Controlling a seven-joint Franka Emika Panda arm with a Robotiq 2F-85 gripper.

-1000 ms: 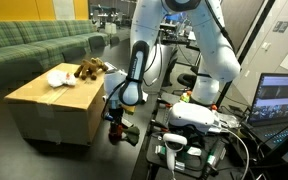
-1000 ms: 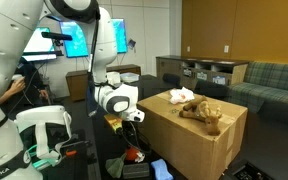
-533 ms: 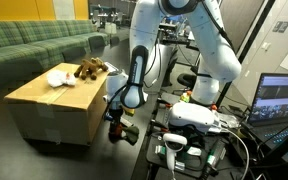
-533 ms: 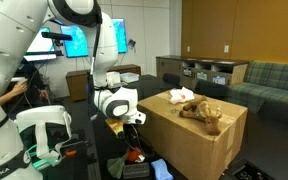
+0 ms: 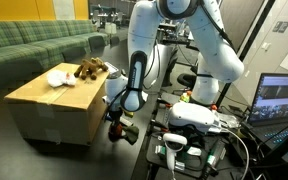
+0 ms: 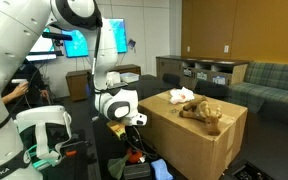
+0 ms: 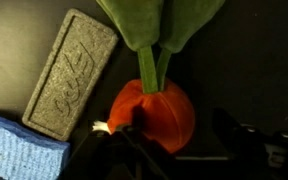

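Lab rm, green couch (image 5: 29, 45) at back. Dark surface low beside cardboard box (image 5: 54, 112). Plush carrot (image 7: 154, 112): orange, green leaves, by grey block (image 7: 69, 70), under gripper (image 5: 116, 128). Fingers: open.

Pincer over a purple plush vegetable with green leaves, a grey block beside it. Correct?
Not purple: the wrist view shows the plush vegetable is orange. The green leaves, the grey block beside it and the pincer above it stand.
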